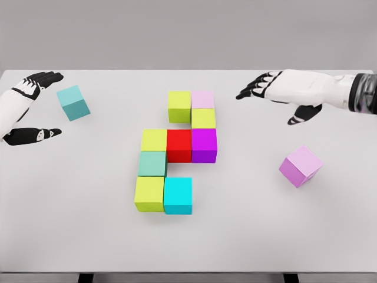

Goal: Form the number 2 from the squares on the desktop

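Observation:
Several coloured cubes form a cluster at the table's middle: a lime cube (179, 106) and a pale pink cube (203, 99) on top, a lime cube (204, 118) below the pink, then a lime (154, 140), red (179, 145) and magenta cube (204, 144) in a row, a teal cube (152, 163), and a lime (149, 193) and cyan cube (178, 195) at the bottom. A loose teal cube (73, 102) lies at the far left, just right of my open left hand (36, 106). A loose violet cube (301, 165) lies at the right, below my open right hand (277, 97).
The white table (247, 236) fills the view, its front edge near the bottom. A grey wall stands behind it.

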You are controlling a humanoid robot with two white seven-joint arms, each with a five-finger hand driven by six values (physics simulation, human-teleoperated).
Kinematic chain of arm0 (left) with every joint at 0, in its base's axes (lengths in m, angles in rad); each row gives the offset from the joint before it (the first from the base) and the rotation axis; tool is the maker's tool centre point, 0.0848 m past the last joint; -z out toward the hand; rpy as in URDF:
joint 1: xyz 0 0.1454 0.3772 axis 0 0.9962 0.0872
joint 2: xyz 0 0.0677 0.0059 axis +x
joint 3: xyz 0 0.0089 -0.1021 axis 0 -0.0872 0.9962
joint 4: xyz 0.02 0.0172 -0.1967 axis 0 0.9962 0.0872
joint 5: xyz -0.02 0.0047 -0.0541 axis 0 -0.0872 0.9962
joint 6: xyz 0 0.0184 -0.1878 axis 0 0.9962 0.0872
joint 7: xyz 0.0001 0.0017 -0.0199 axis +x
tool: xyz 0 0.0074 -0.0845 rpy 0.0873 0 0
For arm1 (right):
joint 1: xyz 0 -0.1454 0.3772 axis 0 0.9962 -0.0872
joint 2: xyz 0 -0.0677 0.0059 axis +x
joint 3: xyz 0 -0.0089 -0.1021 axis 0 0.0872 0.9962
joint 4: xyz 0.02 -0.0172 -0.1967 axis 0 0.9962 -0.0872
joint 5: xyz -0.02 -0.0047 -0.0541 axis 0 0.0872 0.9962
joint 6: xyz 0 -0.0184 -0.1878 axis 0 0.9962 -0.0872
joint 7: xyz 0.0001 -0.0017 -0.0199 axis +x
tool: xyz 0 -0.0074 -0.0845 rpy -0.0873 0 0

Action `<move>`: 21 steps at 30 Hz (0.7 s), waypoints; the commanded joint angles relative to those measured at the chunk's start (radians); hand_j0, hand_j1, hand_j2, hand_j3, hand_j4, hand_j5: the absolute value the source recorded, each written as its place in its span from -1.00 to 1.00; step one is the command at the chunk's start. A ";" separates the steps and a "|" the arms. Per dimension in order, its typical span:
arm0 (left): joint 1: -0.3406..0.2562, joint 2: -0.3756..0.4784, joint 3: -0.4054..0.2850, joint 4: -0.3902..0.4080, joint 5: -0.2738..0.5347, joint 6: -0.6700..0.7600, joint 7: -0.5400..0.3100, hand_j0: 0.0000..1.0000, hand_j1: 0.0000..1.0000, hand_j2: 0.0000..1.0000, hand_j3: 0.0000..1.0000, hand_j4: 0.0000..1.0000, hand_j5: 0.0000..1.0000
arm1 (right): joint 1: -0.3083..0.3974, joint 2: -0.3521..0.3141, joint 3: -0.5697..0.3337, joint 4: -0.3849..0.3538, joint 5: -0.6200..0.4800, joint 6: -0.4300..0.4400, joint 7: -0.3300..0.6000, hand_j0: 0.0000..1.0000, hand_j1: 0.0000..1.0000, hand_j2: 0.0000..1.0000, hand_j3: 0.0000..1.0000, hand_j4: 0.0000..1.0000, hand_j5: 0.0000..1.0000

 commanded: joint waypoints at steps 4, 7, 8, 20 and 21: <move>0.000 -0.002 0.000 0.000 0.007 0.000 0.001 1.00 1.00 1.00 1.00 1.00 1.00 | -0.008 -0.124 -0.005 -0.008 -0.010 -0.132 -0.073 1.00 1.00 1.00 1.00 1.00 1.00; 0.000 -0.003 -0.003 -0.002 0.008 0.000 0.001 1.00 1.00 1.00 1.00 1.00 1.00 | 0.015 -0.288 -0.019 -0.008 -0.120 -0.224 -0.340 1.00 1.00 1.00 1.00 1.00 1.00; -0.001 -0.011 -0.003 0.000 0.011 0.000 0.001 1.00 1.00 1.00 1.00 1.00 1.00 | 0.075 -0.388 -0.028 -0.008 -0.291 -0.266 -0.285 1.00 1.00 1.00 1.00 1.00 1.00; -0.014 -0.003 -0.081 0.056 0.424 0.000 -0.009 1.00 1.00 1.00 1.00 1.00 1.00 | 0.150 -0.483 0.061 -0.008 -0.433 -0.133 0.004 1.00 1.00 1.00 1.00 1.00 1.00; -0.017 0.030 -0.102 0.060 0.424 0.000 -0.009 1.00 1.00 1.00 1.00 1.00 1.00 | 0.136 -0.431 0.061 -0.008 -0.433 -0.076 0.004 1.00 1.00 1.00 1.00 1.00 1.00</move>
